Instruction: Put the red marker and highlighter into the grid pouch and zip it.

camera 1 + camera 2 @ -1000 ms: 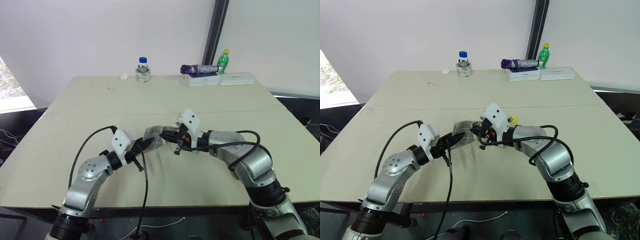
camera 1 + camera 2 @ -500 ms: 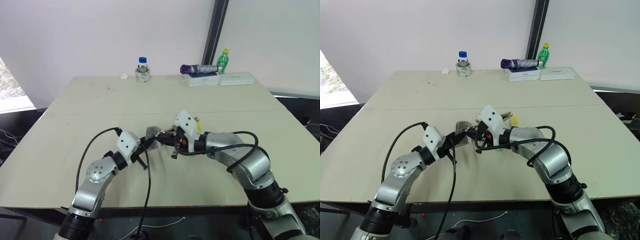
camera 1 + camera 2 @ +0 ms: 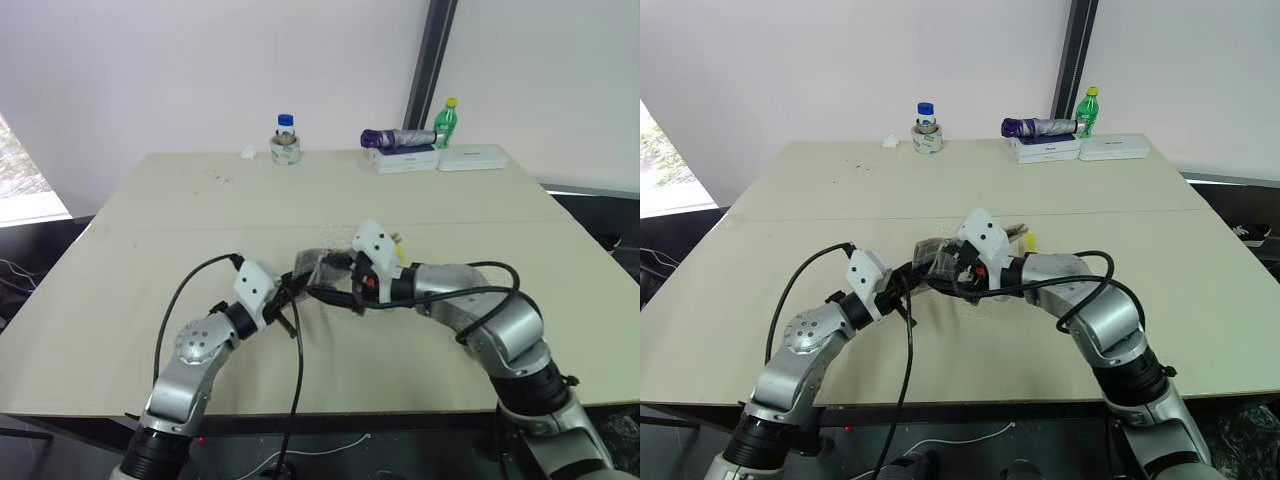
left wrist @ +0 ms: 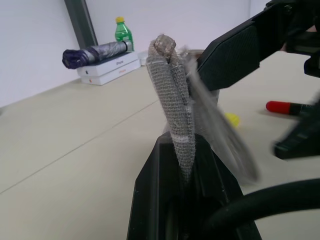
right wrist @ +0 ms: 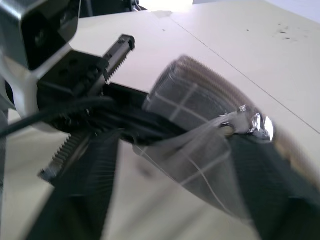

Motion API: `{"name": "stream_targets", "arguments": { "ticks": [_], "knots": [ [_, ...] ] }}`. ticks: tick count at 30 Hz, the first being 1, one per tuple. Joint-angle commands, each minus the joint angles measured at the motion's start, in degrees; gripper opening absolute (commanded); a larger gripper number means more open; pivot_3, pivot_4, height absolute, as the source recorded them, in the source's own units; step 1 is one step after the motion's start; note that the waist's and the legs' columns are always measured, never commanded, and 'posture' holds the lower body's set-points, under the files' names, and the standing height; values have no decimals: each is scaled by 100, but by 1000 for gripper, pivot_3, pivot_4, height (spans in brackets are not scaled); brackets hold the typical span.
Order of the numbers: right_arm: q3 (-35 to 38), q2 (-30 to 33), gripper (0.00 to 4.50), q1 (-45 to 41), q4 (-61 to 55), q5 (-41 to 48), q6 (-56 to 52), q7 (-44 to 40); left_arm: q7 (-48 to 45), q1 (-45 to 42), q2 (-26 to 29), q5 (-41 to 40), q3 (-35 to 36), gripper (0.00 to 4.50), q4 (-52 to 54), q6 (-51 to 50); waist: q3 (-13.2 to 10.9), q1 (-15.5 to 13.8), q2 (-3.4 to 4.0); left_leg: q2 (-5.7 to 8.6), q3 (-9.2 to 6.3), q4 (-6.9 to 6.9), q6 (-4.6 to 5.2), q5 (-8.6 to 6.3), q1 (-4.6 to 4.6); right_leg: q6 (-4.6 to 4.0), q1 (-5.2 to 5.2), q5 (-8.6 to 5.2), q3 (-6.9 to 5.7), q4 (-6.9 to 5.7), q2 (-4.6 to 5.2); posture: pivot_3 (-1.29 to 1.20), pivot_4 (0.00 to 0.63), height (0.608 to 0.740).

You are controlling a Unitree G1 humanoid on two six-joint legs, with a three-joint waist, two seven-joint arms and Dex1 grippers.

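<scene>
Left pincer (image 4: 182, 165) clamps grid pouch (image 4: 172, 95); right wrist view shows right pincer (image 5: 165, 165) spread.

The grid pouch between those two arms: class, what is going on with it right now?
The left gripper is shut on one edge of the grid pouch, holding it up off the table. The right gripper is at the pouch's other end with its fingers open. The red marker and the yellow highlighter lie on the table beyond the pouch, so neither is inside yet.
</scene>
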State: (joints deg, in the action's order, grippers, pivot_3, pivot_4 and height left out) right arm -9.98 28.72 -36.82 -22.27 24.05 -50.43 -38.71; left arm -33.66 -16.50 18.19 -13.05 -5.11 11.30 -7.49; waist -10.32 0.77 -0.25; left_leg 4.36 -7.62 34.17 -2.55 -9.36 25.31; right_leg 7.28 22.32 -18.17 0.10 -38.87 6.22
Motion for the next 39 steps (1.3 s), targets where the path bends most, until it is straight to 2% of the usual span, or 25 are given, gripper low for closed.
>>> {"name": "stream_targets", "arguments": {
  "ticks": [1, 4, 6, 11, 20, 23, 25, 29, 30, 31, 39],
  "knots": [
    [672, 427, 4465, 159, 19, 11, 22, 24, 121, -166, 252, 91, 407, 0, -60, 107, 0, -6, -1, 0, 0, 0, 0, 0, 0, 0, 0, 0, 0, 0, 0, 0, 150, 736],
    [922, 740, 4465, 338, 336, -205, -149, 294, 301, -303, 418, 233, 620, 0, -343, 267, -1, -13, -2, 0, 1, 0, 0, 0, 0, 0, -2, 0, -2, 1, 0, 0, 150, 736],
    [1027, 722, 4465, 349, 731, -369, -190, 586, 319, -338, 486, 319, 657, 0, -559, 428, -1, 13, -2, 0, 2, 0, 0, 0, -1, 0, 0, 0, -1, 2, 0, 0, 150, 736],
    [1300, 114, 4465, 169, 1789, -631, -268, 1462, 322, -403, 409, 477, 608, 0, -988, 1036, -1, 11, -2, -2, 3, -3, 0, 0, -1, 0, 0, 1, -1, 1, -2, 0, 150, 736],
    [1321, -590, 4465, -44, 2830, -936, 203, 2133, 459, -653, 467, 1088, 483, 0, -1527, 2548, -1, 7, -2, 1, 4, -2, -1, 1, 0, 0, 0, 2, 0, 1, -1, 0, 150, 736],
    [1245, -621, 3752, -35, 2978, -1058, 369, 2167, 542, -672, 421, 1099, 510, 0, -1499, 2684, -1, 11, -2, 1, 4, -3, -1, 1, 0, 1, 1, 2, 0, 1, -1, 0, 150, 736],
    [1206, -613, 2812, -6, 2977, -1097, 400, 2126, 615, -670, 404, 1128, 535, 0, -1487, 2764, -1, 19, -2, 1, 5, -3, 0, 1, 0, 1, 1, 2, 0, 1, -1, 0, 150, 736],
    [1218, -582, 650, 67, 2885, -1097, 363, 2042, 571, -557, 373, 1077, 444, 0, -1530, 2683, -1, 36, -2, 0, 4, -3, 0, 1, -1, 1, 0, 2, 0, 0, -2, 0, 150, 736],
    [1231, -570, 245, 79, 2861, -1094, 348, 2025, 550, -526, 345, 1045, 422, 0, -1559, 2661, -1, 37, -1, 0, 4, -3, 0, 1, -2, 1, -2, 2, 0, -1, -3, 0, 150, 736],
    [1244, -557, 53, 89, 2837, -1091, 329, 2009, 546, -503, 301, 997, 420, 0, -1592, 2625, 0, 36, -1, 0, 5, -3, 0, 1, -2, 1, 0, 2, 0, -1, -3, 0, 150, 736],
    [1271, -79, 53, 305, 2216, -1037, -12, 1569, 341, -485, 100, 650, 503, 0, -2122, 2567, 1, 21, 1, 1, 3, -1, 0, 1, -1, 1, -2, 2, -1, -2, -3, 0, 150, 736]
  ]
}}
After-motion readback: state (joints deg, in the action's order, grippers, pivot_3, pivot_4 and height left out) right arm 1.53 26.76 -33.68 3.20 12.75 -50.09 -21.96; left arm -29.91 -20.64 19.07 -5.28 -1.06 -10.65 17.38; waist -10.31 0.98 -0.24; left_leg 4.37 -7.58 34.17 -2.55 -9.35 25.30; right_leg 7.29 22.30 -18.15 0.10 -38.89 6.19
